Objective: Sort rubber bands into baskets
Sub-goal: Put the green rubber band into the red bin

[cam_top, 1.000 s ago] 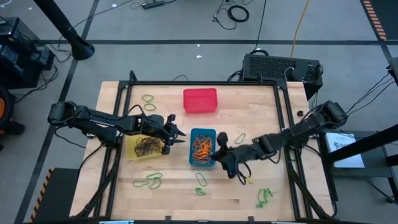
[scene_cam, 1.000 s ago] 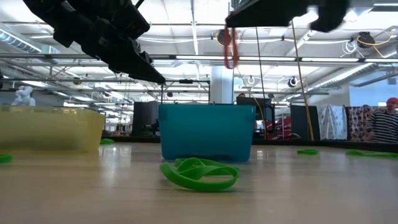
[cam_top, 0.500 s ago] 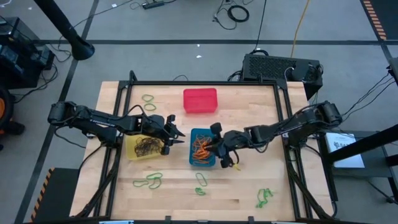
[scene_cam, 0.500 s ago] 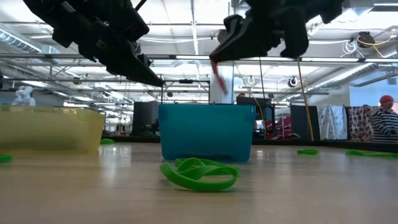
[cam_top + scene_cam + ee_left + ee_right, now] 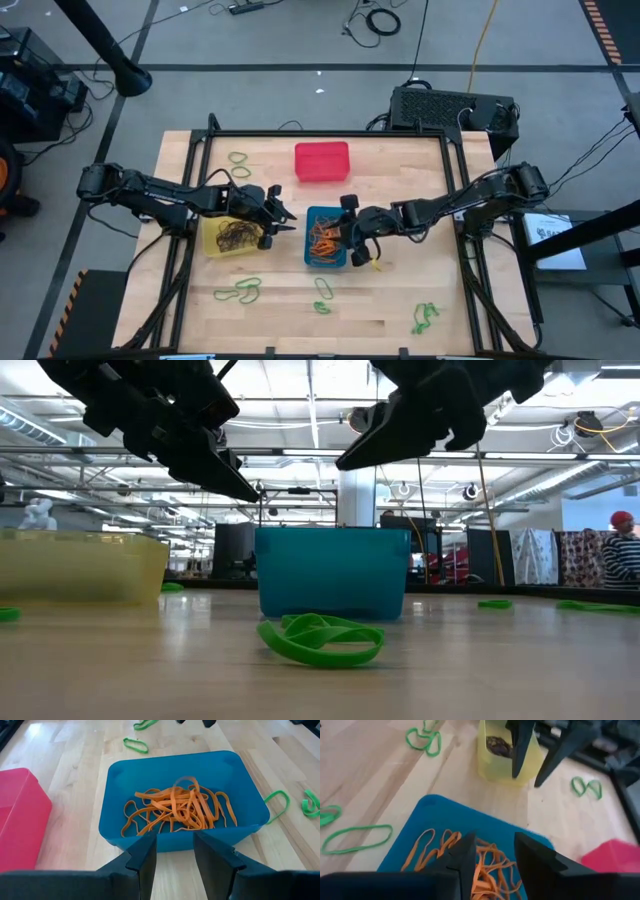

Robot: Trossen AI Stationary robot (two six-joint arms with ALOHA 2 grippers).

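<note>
Pale wood forms the table (image 5: 400, 300) filling the high view's centre. On it, the red basket (image 5: 322, 162) sits at upper middle, the yellow basket (image 5: 231, 238) centre-left, the blue basket (image 5: 326, 238) at centre, holding orange rubber bands (image 5: 322, 240). Left gripper (image 5: 283, 221) hovers open between yellow and blue; right gripper (image 5: 349, 238) hovers open, empty, at blue's right edge. Green rubber bands (image 5: 240, 291) lie scattered low.

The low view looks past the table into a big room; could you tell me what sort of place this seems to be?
Probably a large open lab or workshop hall. Behind the blue basket run exposed ceiling beams and strip lights; from above, a wooden table stands on a grey floor strewn with cables, beside a black equipment box.
</note>
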